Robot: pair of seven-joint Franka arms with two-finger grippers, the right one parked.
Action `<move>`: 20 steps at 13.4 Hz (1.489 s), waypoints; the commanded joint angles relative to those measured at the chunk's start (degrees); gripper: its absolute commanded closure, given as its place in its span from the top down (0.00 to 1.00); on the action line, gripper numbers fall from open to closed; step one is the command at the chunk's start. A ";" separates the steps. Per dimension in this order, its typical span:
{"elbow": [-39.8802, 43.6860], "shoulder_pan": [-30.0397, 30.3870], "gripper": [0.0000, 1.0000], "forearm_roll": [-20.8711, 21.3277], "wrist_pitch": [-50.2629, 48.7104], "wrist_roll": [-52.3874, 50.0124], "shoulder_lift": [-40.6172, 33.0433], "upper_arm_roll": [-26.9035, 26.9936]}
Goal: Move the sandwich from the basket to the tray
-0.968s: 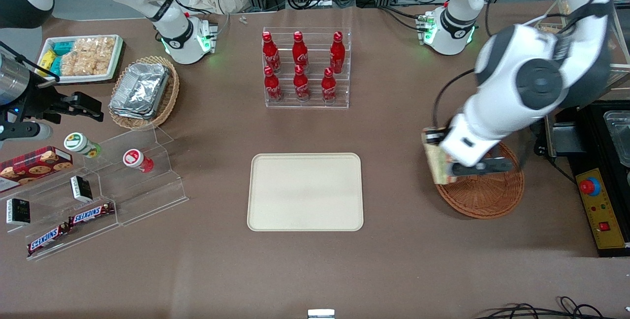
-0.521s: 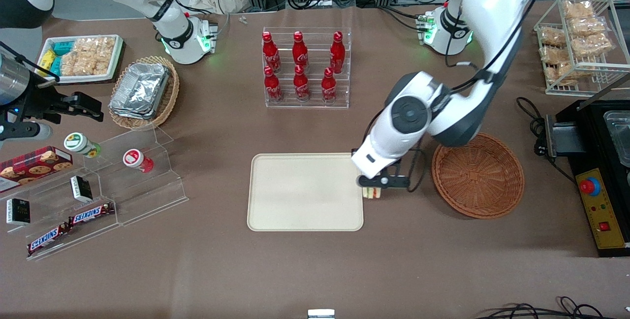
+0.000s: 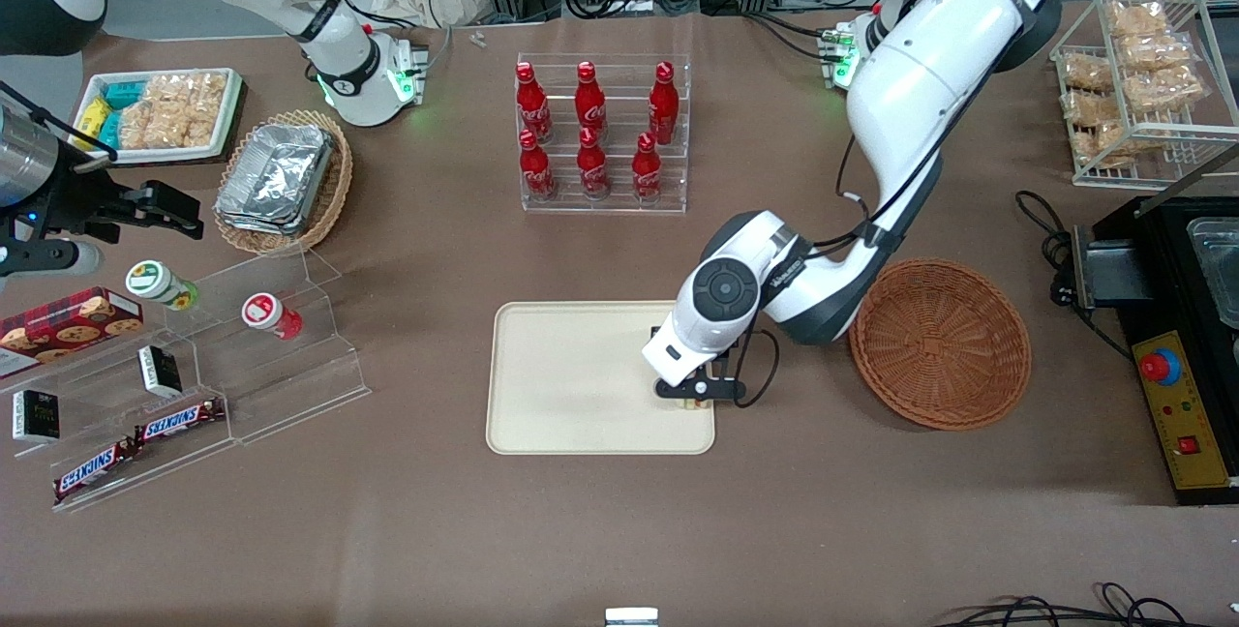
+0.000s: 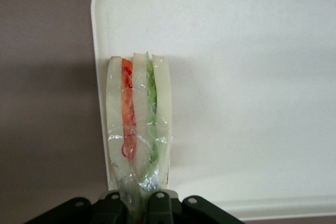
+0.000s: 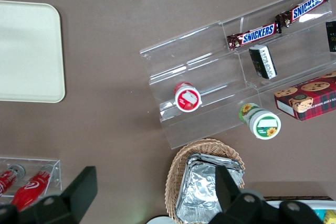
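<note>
Sandwich (image 4: 137, 116) looks light and soft, film-wrapped, so probably slippery and easily crushed; a gentle pinch across the bread at its narrow end seems the right hold, and that is where the jaws of the gripper (image 3: 693, 395) are clamped on it; it hangs over the tray (image 3: 571, 385) near the edge facing the basket (image 3: 941, 344); the wrist view shows red, orange and green layers and the tray rim under them; the front view hides the sandwich almost wholly yet shows the basket bare on the desk (image 3: 832, 511).
</note>
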 commanded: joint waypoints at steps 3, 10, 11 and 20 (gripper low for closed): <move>4.26 -1.07 0.99 0.74 -2.48 -3.22 2.41 0.39; 2.77 4.63 0.99 -0.14 -17.85 -2.18 -11.46 -0.05; 2.42 5.86 0.99 -0.14 -19.35 -0.78 -13.75 -0.05; 0.31 17.37 1.00 -1.19 -36.31 18.12 -28.97 0.21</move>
